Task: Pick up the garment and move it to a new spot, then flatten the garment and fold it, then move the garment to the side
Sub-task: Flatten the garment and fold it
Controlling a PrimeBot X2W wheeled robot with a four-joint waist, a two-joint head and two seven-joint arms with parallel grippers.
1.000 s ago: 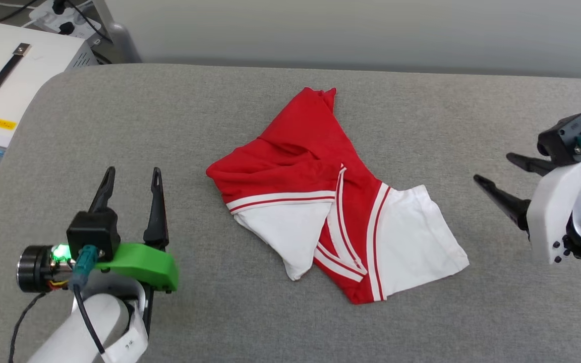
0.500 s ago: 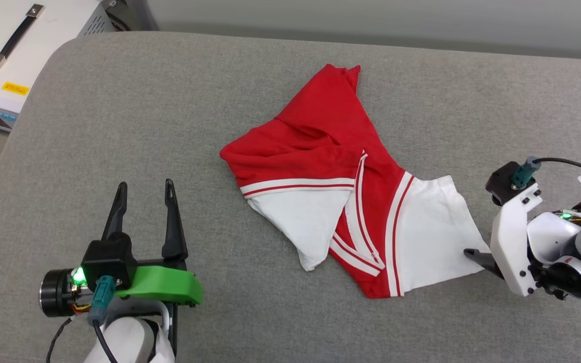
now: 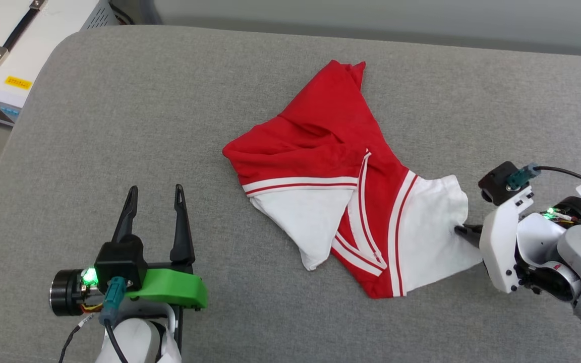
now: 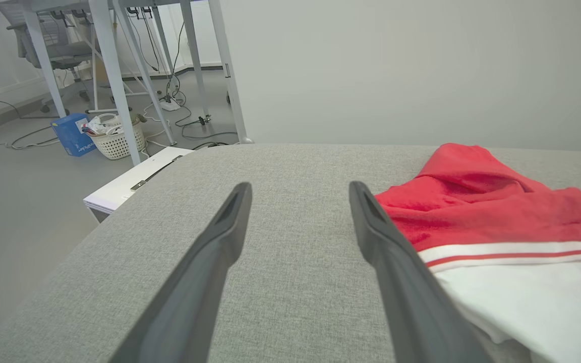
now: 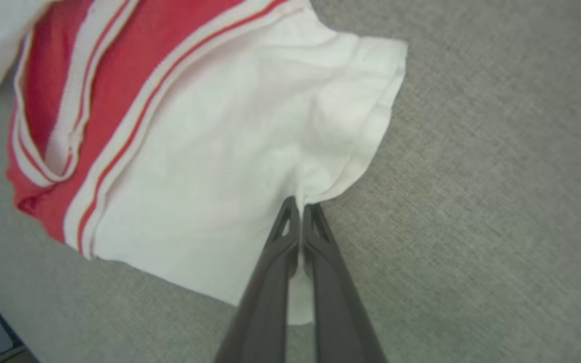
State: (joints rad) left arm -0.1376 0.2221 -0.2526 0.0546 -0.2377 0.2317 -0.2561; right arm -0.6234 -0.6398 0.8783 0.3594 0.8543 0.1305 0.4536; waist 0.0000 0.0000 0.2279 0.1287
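Two dark fingers of the right gripper [image 5: 300, 204] are pressed together on the hem of a white sleeve [image 5: 250, 126], with cloth pinched between them and puckered at the tips. In the head view that gripper [image 3: 459, 231] sits at about four o'clock of the garment [image 3: 321, 146]. The garment lies crumpled near the middle of the grey pad [image 3: 119, 111], red body toward twelve o'clock and white sleeves toward six. The left gripper [image 3: 154, 190] is at eight o'clock of the garment, apart from it, fingers spread wide with nothing between them. A white box [image 3: 3, 45] stands off the pad at ten o'clock.
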